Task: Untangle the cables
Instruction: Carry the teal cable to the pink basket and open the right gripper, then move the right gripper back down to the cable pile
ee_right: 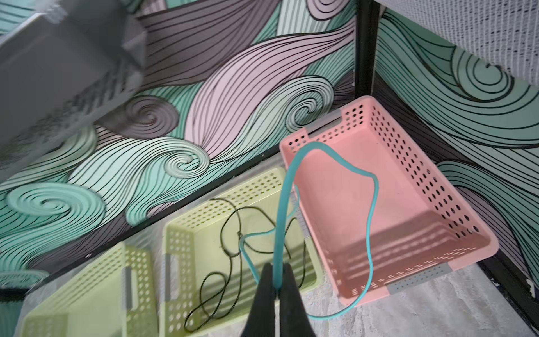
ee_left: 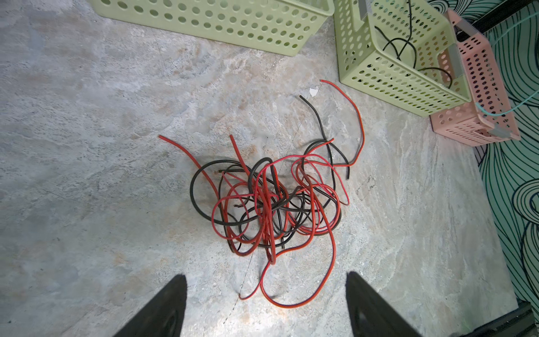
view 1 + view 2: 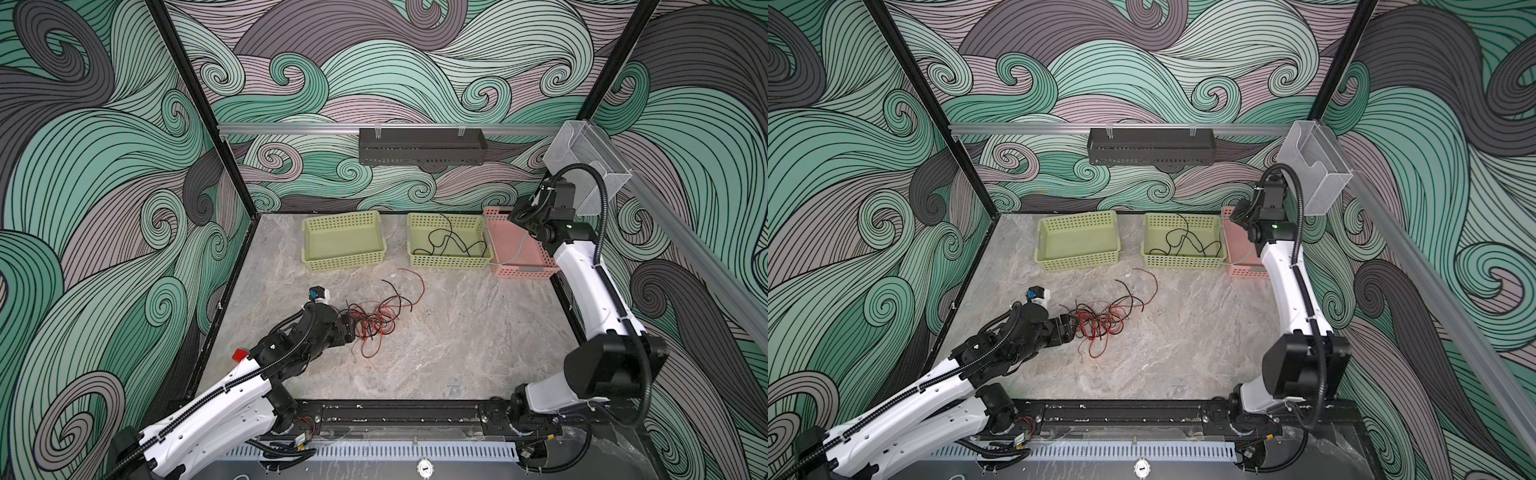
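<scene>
A: Noting right claw (image 1: 277, 271) pressing together on teal cable (image 1: 280, 221), hanging it above pink basket (image 1: 408, 210). Seeing part of it looping inside, tail trailing over near rim onto bench (image 1: 437, 315), a thinner loop straying over green basket (image 1: 233, 189) just beside.

B: Judging the drop as the step in hand. Advising against letting go here: probably spilling the tail outside. Better carrying further over the basket's middle, lowering until slack is piling on its floor, only then spreading.

A: Logging left claw (image 2: 265, 280) too: standing spread, gripping nothing, hovering low at edge of tangle (image 2: 268, 204). Finding red and black cables knotted there mid-bench, well apart from baskets. Spotting one red loop lying between the fingers (image 2: 166, 306).

B: Recommending against closing on that loop; likely tightening the knot. Preferring a free tip, perhaps red end (image 2: 178, 146) poking out of the heap. Pinching deep between the pads, guessing at thin floppy wire slipping from a shallow hold.

A: Then drawing out slowly?

B: Slowly, low along the bench, watching for the rest of the heap dragging behind. Stopping and regripping nearer the knot if snagging.
</scene>
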Controlling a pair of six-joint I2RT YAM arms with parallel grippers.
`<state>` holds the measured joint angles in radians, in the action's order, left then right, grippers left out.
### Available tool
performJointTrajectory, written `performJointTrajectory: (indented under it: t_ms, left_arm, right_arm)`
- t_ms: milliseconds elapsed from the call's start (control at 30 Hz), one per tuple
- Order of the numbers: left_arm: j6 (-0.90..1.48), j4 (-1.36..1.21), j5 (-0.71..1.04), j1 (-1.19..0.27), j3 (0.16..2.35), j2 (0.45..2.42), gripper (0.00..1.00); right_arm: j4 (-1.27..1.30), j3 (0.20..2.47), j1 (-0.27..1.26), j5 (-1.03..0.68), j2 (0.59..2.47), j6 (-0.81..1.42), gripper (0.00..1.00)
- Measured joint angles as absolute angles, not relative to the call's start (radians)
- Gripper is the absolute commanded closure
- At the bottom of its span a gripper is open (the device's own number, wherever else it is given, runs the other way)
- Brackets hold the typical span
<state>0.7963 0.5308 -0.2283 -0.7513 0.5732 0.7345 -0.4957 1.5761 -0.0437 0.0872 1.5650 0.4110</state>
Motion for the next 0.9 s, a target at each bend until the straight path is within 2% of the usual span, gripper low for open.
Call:
performJointTrajectory:
  t_ms: [200, 433, 467, 533, 567, 733, 900]
  left_arm:
    - [0.798, 0.548, -0.232, -0.751, 0.573, 0.715, 0.18]
    - [0.799, 0.564, -0.227, -0.751, 0.573, 0.715, 0.18]
    - [0.8, 0.565, -0.226, -0.751, 0.573, 0.715, 0.18]
    - [0.802, 0.565, -0.224, -0.751, 0.573, 0.715, 0.18]
    - [0.802, 0.564, -0.224, -0.751, 0.573, 0.715, 0.18]
    - [0.804, 0.563, -0.223, -0.751, 0.573, 0.716, 0.18]
    - [0.802, 0.561, -0.224, -0.751, 0.573, 0.724, 0.18]
  right_arm:
    - [-0.496, 1.711, -0.059, 0.144, 1.714, 0.41, 1.0]
    - [-0.497, 1.773, -0.063, 0.251, 1.788, 0.384, 0.99]
    - [-0.497, 1.768, -0.064, 0.27, 1.789, 0.381, 0.89]
    - [-0.494, 1.75, -0.064, 0.308, 1.789, 0.377, 0.61]
    - [-0.492, 1.739, -0.065, 0.319, 1.789, 0.376, 0.56]
    - [-0.503, 1.654, -0.062, 0.34, 1.782, 0.377, 0.47]
    - [-0.506, 1.492, -0.013, 0.311, 1.666, 0.371, 0.46]
